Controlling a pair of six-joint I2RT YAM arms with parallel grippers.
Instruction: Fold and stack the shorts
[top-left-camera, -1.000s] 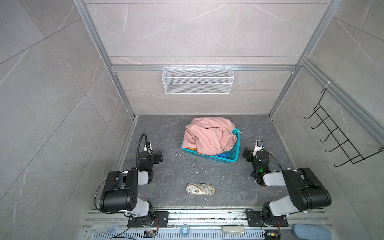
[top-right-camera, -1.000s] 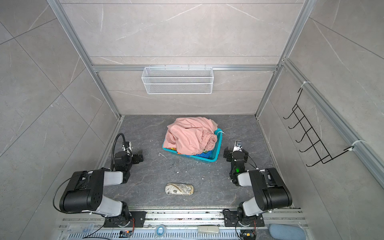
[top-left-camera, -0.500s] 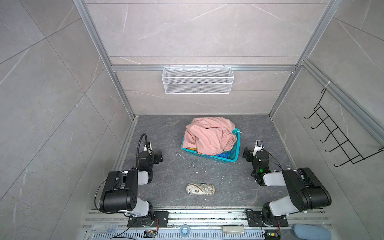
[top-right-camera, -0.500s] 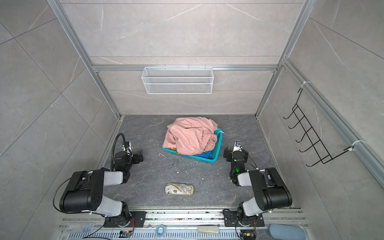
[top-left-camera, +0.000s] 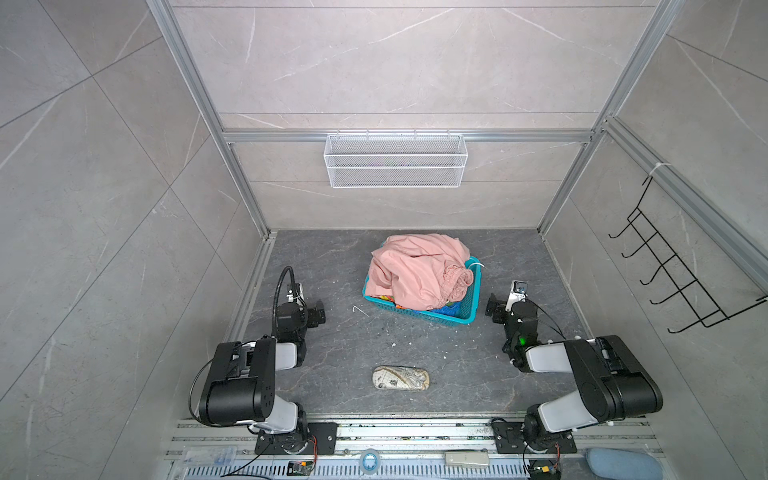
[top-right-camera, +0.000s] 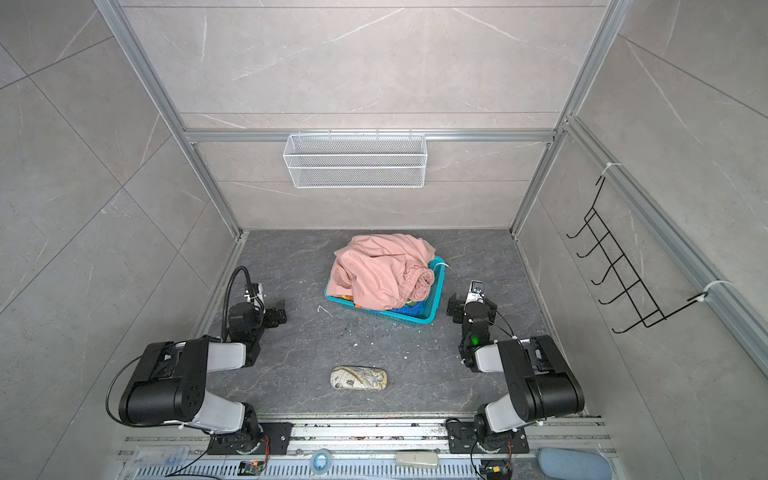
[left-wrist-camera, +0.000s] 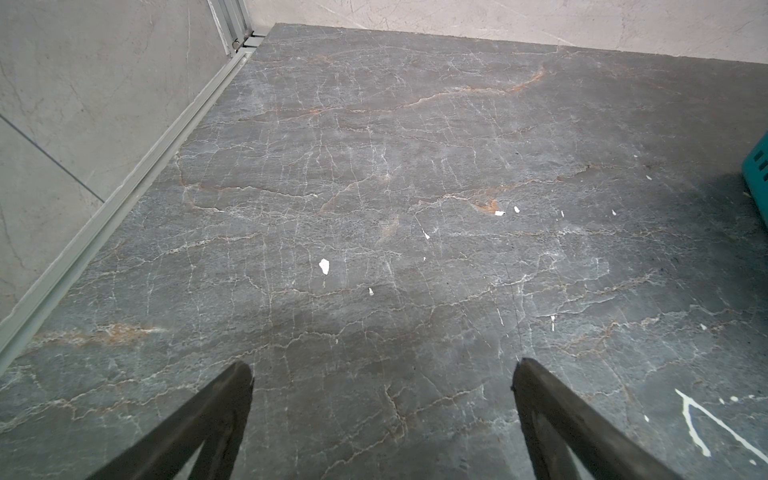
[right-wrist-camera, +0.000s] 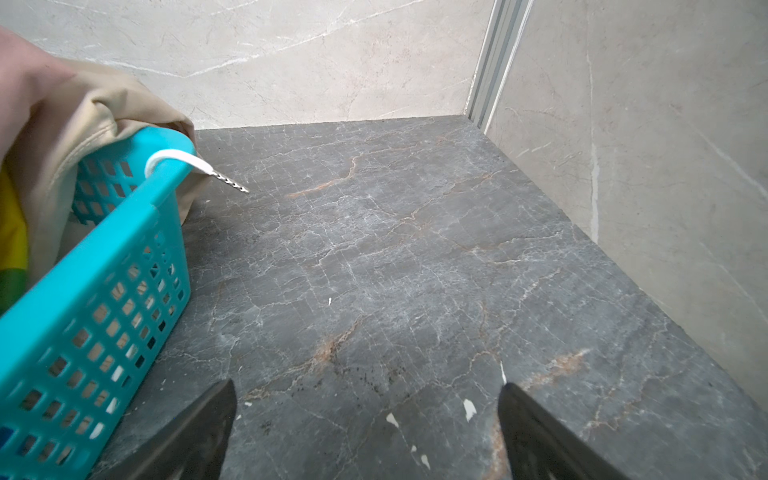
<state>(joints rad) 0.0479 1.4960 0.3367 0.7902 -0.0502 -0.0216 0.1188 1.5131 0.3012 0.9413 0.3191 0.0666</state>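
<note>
The pink shorts (top-left-camera: 415, 270) lie heaped in the teal basket (top-left-camera: 468, 308), over the beige shorts (right-wrist-camera: 75, 120) and rainbow shorts (right-wrist-camera: 10, 245). The left end effector (left-wrist-camera: 382, 365) and right end effector (right-wrist-camera: 368, 385) gape wide, holding nothing.

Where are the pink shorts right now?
In both top views the pink shorts lie heaped on the teal basket near the middle of the dark table, farther back than the patterned pouch.

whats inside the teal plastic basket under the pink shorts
The dusty pink cloth shorts lie heaped on top. Beneath, only edges of rainbow-striped cloth and beige cloth show, a white drawstring over the teal plastic basket rim. The rest is covered.
</note>
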